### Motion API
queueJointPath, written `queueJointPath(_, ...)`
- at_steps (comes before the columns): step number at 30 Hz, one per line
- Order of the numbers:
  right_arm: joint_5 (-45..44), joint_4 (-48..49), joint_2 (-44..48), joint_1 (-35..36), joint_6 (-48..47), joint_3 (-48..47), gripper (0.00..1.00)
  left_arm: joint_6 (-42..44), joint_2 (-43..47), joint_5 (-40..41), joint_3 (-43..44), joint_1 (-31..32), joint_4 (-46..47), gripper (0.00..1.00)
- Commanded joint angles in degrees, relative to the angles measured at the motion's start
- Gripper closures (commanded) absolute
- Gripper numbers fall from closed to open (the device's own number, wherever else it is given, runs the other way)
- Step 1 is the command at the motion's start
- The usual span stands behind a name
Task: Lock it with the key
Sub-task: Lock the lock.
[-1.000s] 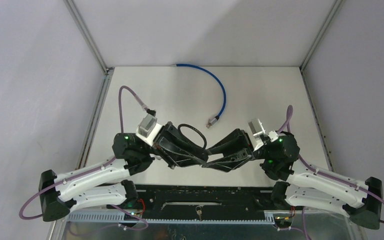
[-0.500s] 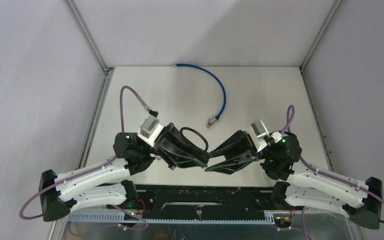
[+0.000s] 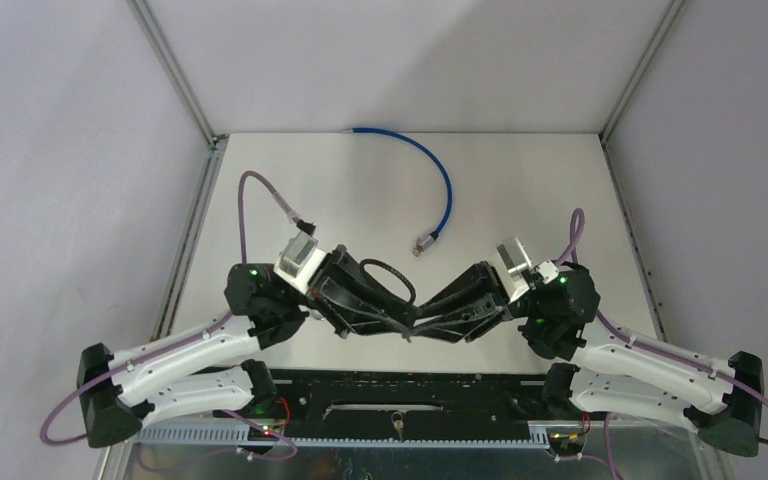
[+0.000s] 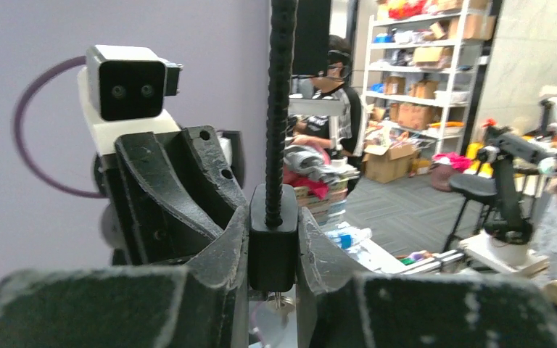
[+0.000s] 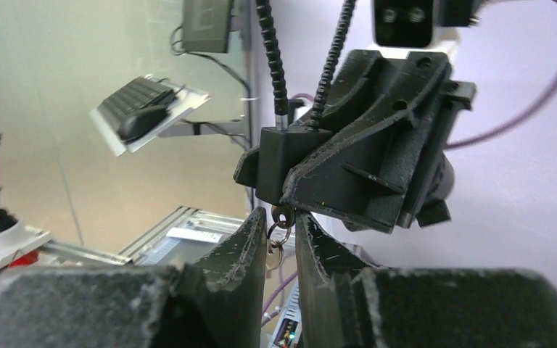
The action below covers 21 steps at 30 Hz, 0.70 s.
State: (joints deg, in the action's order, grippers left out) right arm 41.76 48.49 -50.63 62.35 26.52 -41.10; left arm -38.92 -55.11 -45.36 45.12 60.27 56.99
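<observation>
My left gripper point(image 3: 400, 318) is shut on the black lock body point(image 4: 273, 243), held upright between its fingers point(image 4: 228, 250). The lock's black ribbed cable point(image 4: 279, 109) rises from the body and loops over the left gripper in the top view point(image 3: 385, 272). A small metal key point(image 5: 281, 216) sticks out of the lock's underside point(image 5: 279, 167), and a key ring point(image 5: 275, 243) hangs from it. My right gripper point(image 5: 281, 217) meets the left one tip to tip point(image 3: 422, 322), with its jaws closing narrowly round the key's head.
A blue network cable point(image 3: 445, 190) curves across the far half of the white table point(image 3: 520, 190). A black rail point(image 3: 400, 400) runs along the near edge between the arm bases. Grey walls enclose the table on three sides.
Half a second ago the right gripper's jaws stood wider and a little back from the lock. They have moved in and are closing on the key. The left gripper has kept its hold.
</observation>
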Motion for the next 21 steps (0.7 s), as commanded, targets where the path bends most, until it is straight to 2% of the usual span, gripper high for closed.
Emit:
queueJointPath(1, -1.22, 1.14, -0.01, 0.8, -0.2, -3.02, 0.78, 2.63, 0.18, 0.27, 2.02, -1.7, -4.28, 1.0)
queueJointPath(5, -1.94, -0.15, 0.16, 1.13, -1.06, -3.02, 0.84, 3.08, 0.09, 0.42, 2.07, -1.0, -5.25, 1.0)
queueJointPath(10, -3.31, -1.4, 0.6, 1.45, -2.36, -3.02, 1.0, 4.16, 0.27, 1.04, 1.99, -1.09, -7.31, 1.0)
queueJointPath(16, -8.88, -6.39, 2.09, 1.96, -7.62, -3.02, 1.0, 7.64, 1.23, 3.89, 2.11, -1.12, -13.1, 1.0)
queueJointPath(21, -18.94, -12.55, 4.21, 3.35, -13.65, -3.02, 1.0, 13.1, 3.61, 11.65, 2.33, -1.12, -21.68, 1.0)
